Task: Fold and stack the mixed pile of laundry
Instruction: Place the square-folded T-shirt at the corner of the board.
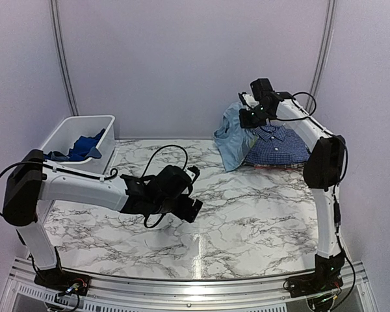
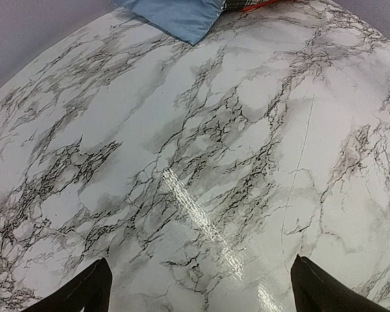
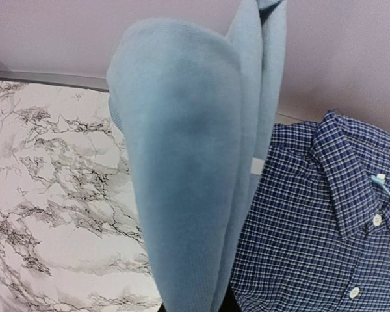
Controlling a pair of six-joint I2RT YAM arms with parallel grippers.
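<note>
A: How does the left arm (image 1: 84,185) stand?
B: Stretched low toward the centre, left pincer (image 1: 195,190) wide open.
A: And the right arm (image 1: 325,162)?
B: Lifted high at the back, right pincer (image 1: 248,112) closed tight.

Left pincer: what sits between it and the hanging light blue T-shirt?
Only bare marble table lies between the open left pincer and the light blue T-shirt; the top and left wrist views both show it.

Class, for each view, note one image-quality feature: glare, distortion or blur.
Top external: glare streak on the white marble-patterned table near the front edge. Left wrist: wide-angle distortion curves the tabletop, with glare. Right wrist: the close light blue T-shirt looks soft; the navy small-check button shirt is sharper.
</note>
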